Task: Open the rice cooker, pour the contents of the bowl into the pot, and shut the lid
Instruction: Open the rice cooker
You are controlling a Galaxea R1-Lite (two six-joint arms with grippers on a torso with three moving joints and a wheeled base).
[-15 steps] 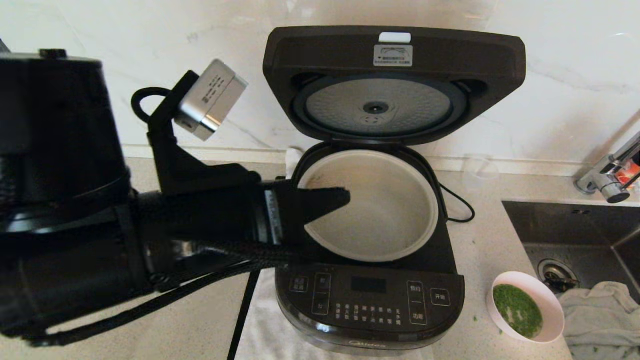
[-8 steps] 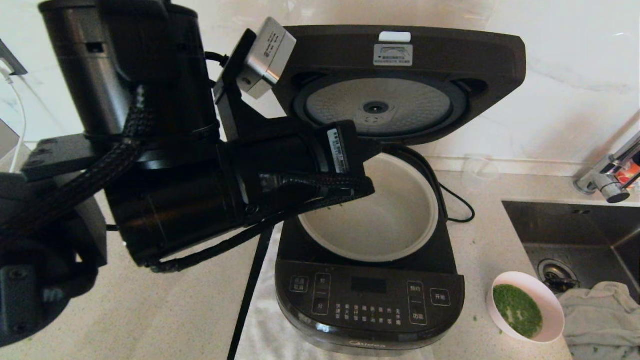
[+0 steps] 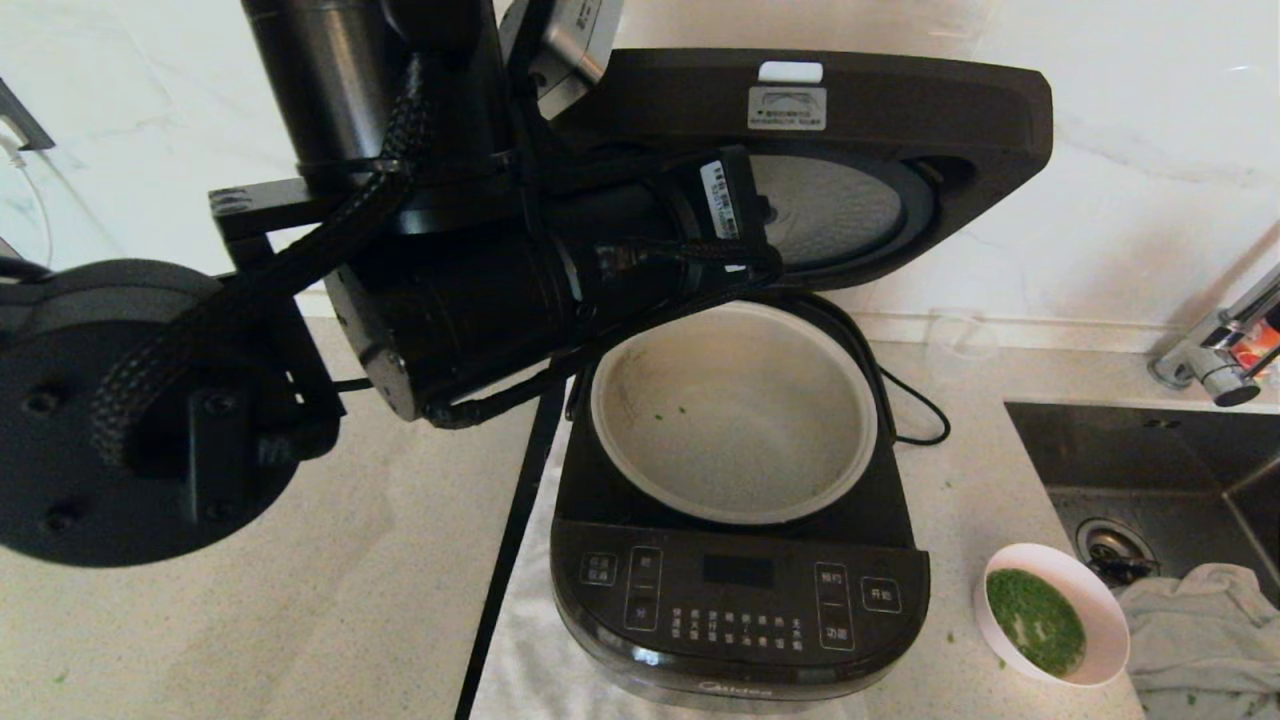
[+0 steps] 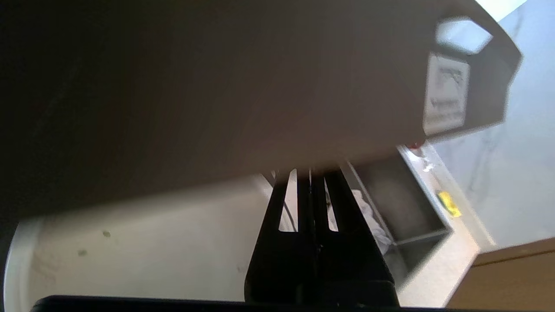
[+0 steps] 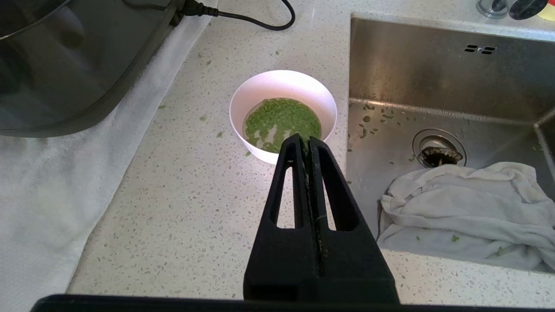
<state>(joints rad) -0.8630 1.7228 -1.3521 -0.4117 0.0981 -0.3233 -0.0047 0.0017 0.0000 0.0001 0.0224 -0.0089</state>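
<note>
The black rice cooker (image 3: 740, 590) stands with its lid (image 3: 900, 130) raised against the wall. The beige pot (image 3: 760, 430) is uncovered, with a few green bits on its inner left side. My left arm (image 3: 560, 270) reaches up across the lid's silver underside and hides its own fingers in the head view. In the left wrist view the left gripper (image 4: 310, 171) is shut and empty, tips right at the lid (image 4: 260, 86). The white bowl (image 3: 1055, 612) of chopped green bits (image 3: 1033, 618) sits on the counter right of the cooker. My right gripper (image 5: 308, 139) hangs shut short of the bowl, tips pointing at its near rim.
A steel sink (image 3: 1150, 460) with a crumpled grey towel (image 3: 1200, 630) lies right of the bowl, a faucet (image 3: 1220, 350) behind it. A clear glass cup (image 3: 958, 340) and the power cord (image 3: 915, 410) are behind the cooker. A white cloth (image 3: 520, 640) lies under the cooker.
My left arm has swung up from over the pot's left rim to the lid's underside, leaving the pot uncovered. The lid, bowl and cooker have not moved.
</note>
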